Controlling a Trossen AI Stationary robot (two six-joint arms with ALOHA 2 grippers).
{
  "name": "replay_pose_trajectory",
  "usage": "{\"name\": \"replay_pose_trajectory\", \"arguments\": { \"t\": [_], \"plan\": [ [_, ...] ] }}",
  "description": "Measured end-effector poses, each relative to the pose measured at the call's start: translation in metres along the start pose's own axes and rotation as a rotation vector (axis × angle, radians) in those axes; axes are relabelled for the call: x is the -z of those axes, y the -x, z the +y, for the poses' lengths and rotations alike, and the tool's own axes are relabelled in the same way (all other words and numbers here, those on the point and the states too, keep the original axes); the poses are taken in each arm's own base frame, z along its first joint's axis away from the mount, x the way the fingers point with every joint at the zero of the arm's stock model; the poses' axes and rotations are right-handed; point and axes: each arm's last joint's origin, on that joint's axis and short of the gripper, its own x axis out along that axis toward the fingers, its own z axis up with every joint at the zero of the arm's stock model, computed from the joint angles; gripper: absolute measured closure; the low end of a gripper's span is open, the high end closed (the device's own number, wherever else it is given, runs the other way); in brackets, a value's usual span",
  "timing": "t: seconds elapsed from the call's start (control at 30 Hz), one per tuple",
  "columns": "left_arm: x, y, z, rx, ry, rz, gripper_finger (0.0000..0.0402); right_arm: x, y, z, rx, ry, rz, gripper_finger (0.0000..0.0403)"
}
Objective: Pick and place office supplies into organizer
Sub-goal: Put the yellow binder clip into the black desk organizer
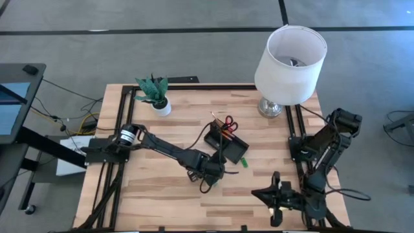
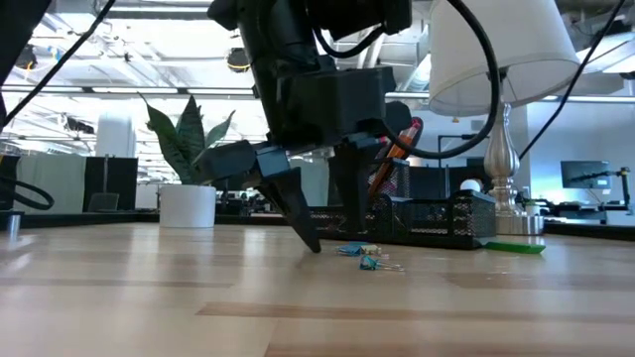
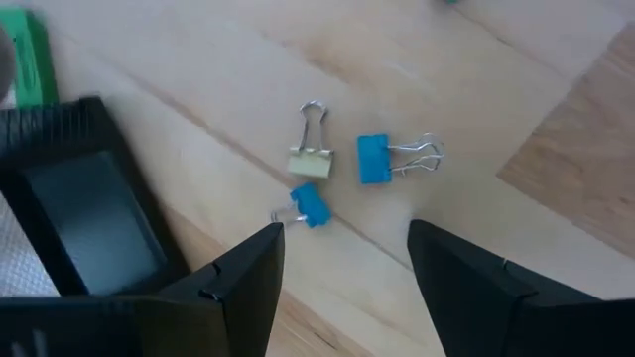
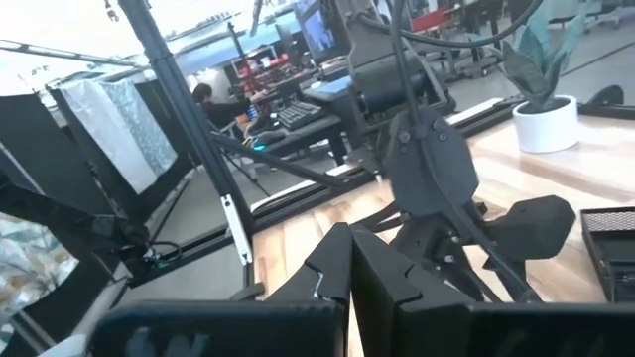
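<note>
We find the left gripper [image 2: 332, 243] low over the table [image 1: 162, 194] at the centre of the high view, its fingers spread apart with nothing between them. In the low view the fingertips [image 2: 310, 241] sit at or just above the wood. Just beyond the tips lie three binder clips: a pale yellow clip [image 3: 311, 159], a blue clip [image 3: 374, 159] beside it, and a smaller blue clip [image 3: 311, 206] nearest the left finger. None of them is gripped.

The black organizer [image 1: 228, 144] stands just above and to the right of the left gripper in the high view. Red-handled scissors [image 1: 229, 124] and orange pencils [image 1: 220, 123] stand in its far end. A green block [image 1: 244, 162] lies on the wood just beside its lower right corner.

The right gripper [image 1: 275, 199] waits at lower right of the high view, fingers pressed together.

A potted plant [image 1: 155, 94] and a white-shaded lamp [image 1: 288, 61] stand along the upper edge.
</note>
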Motion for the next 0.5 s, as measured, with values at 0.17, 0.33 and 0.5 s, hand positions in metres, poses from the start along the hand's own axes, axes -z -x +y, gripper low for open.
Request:
{"name": "replay_pose_trajectory", "arguments": {
  "t": [0.17, 0.33, 0.5],
  "plan": [
    [0.001, 0.004, 0.005, 0.009, 0.244, 0.024, 0.0185, 0.002, -0.007, -0.004, 0.027, 0.039, 0.004, 0.0403],
    [0.008, 0.012, 0.011, 0.09, 0.518, 0.025, 0.0184, 0.016, -0.026, -0.013, -0.004, 0.066, 0.097, 0.0402],
    [0.025, 0.022, 0.013, 0.175, 0.749, 0.17, 0.0184, 0.019, -0.056, -0.024, -0.008, 0.043, 0.141, 0.0377]
  ]
}}
